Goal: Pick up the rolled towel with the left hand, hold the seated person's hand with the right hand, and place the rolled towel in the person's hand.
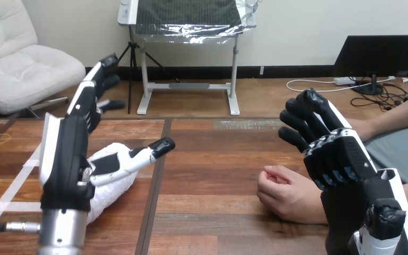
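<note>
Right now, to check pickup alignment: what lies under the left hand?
The rolled towel lies on the table under the open left hand. The palm and wrist cover its left part, so contact cannot be judged.

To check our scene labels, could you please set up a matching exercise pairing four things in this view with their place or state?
1 rolled towel
2 left robot hand
3 right robot hand
4 person's hand

A loosely closed, resting on the table
B white, lying at the view's left
C raised, fingers straight, thumb over the towel
D raised at the view's right, holding nothing

Pairs: 1-B; 2-C; 3-D; 4-A
</note>
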`<state>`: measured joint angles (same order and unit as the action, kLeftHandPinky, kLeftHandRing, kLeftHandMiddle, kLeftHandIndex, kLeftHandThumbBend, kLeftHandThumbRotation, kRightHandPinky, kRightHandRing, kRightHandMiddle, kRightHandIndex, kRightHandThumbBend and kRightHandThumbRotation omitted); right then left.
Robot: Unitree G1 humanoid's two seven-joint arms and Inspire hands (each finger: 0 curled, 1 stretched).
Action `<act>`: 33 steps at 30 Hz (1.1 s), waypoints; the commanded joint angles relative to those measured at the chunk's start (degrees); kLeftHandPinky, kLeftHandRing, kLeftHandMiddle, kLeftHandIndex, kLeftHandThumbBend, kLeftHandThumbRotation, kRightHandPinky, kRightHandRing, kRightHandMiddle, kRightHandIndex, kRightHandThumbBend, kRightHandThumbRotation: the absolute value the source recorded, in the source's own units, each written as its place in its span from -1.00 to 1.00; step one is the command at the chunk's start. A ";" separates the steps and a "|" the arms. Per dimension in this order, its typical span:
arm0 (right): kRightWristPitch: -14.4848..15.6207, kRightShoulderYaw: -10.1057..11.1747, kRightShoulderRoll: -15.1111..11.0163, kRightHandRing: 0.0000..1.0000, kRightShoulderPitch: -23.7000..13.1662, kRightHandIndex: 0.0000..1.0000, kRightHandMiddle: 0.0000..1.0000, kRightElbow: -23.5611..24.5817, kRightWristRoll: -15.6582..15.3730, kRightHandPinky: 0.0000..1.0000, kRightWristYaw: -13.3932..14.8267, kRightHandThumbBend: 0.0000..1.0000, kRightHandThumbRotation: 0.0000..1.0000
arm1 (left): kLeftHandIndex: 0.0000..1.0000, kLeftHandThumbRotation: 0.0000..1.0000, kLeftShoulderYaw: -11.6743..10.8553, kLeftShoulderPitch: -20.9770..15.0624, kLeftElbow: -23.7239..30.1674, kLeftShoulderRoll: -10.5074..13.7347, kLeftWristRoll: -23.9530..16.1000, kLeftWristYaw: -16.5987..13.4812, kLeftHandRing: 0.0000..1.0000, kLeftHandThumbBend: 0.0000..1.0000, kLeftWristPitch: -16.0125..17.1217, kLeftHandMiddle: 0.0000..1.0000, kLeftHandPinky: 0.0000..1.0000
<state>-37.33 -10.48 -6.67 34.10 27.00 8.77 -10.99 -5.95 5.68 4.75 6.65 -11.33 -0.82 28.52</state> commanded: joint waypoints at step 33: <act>-1.01 0.39 0.74 0.77 -2.64 0.78 0.77 0.73 -0.24 0.72 0.23 0.63 1.00 | 0.90 -0.75 5.58 -12.40 -6.30 7.89 -26.71 -6.21 0.81 1.00 -26.27 0.95 0.38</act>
<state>-37.34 -10.48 -6.61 33.97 26.98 8.33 -10.96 -2.28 -2.36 -1.11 13.64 -35.90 -5.85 4.57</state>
